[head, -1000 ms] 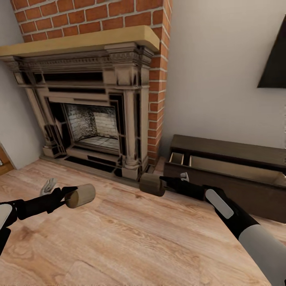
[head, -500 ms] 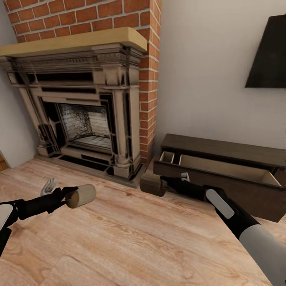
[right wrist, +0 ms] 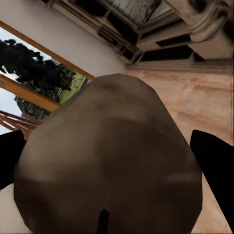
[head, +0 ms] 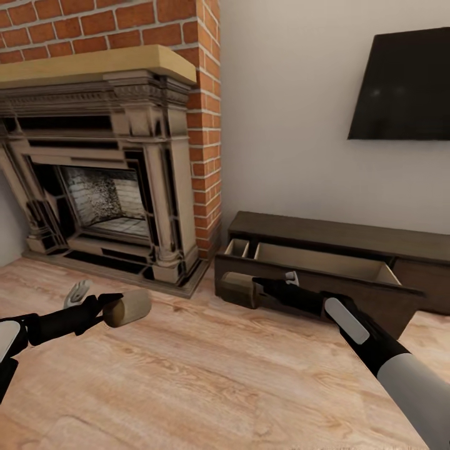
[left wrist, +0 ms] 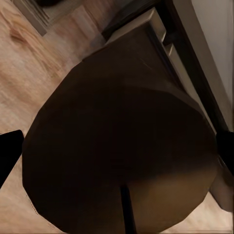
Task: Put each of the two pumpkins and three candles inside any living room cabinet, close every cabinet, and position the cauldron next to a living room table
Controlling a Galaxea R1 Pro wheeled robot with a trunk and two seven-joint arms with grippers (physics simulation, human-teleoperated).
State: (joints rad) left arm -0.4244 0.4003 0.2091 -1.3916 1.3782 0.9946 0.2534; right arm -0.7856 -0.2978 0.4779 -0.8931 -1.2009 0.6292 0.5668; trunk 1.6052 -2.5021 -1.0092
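Both claws carry a candle. The left claw pinches a pale tan candle over the wood floor, well apart from the cabinet and on its fireplace side. In the left wrist view the candle sits between the two dark fingers, wick end toward the camera.

The right claw pinches a darker brown candle, which hangs just in front of the cabinet's near corner, level with the front panel of the open drawer. In the right wrist view this candle is clamped between the fingers.

The cabinet stands against the white wall below the dark screen, beside the brick fireplace. Its long drawer is pulled out, pale interior showing, with a small divided section at the fireplace end. No pumpkins or cauldron are visible.

Judged step: approach to the drawer for deposit.

Risks:
- The right candle sits at or below the height of the drawer's front edge; moving it forward without a lift would likely strike the panel and push the drawer shut or twist the candle in the grip.
- Release short of the opening would drop the candle onto the floor, where a cylinder rolls.
- The left candle has far to travel; the two arms could cross over the drawer.
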